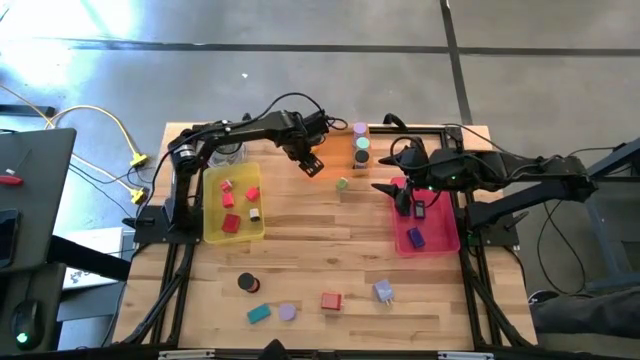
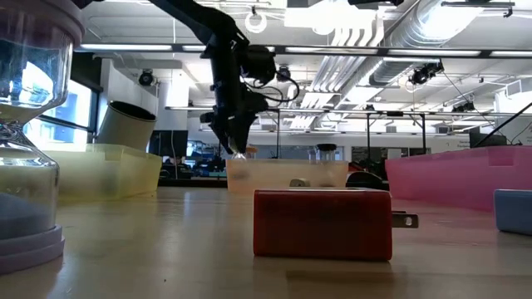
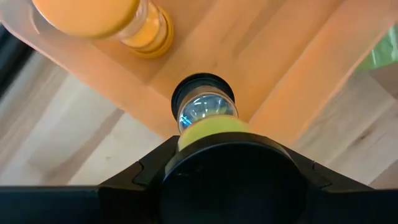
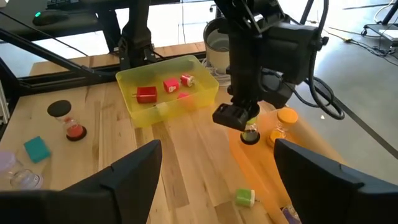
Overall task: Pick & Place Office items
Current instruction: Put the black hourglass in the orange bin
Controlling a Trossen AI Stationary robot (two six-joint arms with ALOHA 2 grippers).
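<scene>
Operator: Room along the near bench edge?

Spotter: Crowded. The high view shows a black cylinder (image 1: 247, 284), teal block (image 1: 259, 313), red block (image 1: 331, 300) and lavender block (image 1: 383, 291) strung along it, apart from one another. The low view has the red block (image 2: 322, 224) filling the foreground.

Operator: Middle of the bench?

Spotter: Bare wood between the yellow tray (image 1: 212, 232) and pink tray (image 1: 446, 243), with one small green cylinder (image 1: 342, 183) lying there. The right tool (image 1: 405, 200) hangs over the pink tray's far end, jaws wide and holding nothing.

Operator: And the left tool?

Spotter: The left tool (image 1: 312, 163) is farther back, over the orange tray (image 4: 261, 163). From above I cannot see what it carries. Its wrist camera shows a yellow-green timer (image 3: 211, 121) with a black cap clamped between the fingers. The right wrist view shows that timer (image 4: 250, 134) low over the tray floor, just beside an orange cylinder (image 4: 286, 119).

Operator: Far edge?

Spotter: A purple cylinder (image 1: 360, 128) stands close to it, leaving little margin.
</scene>
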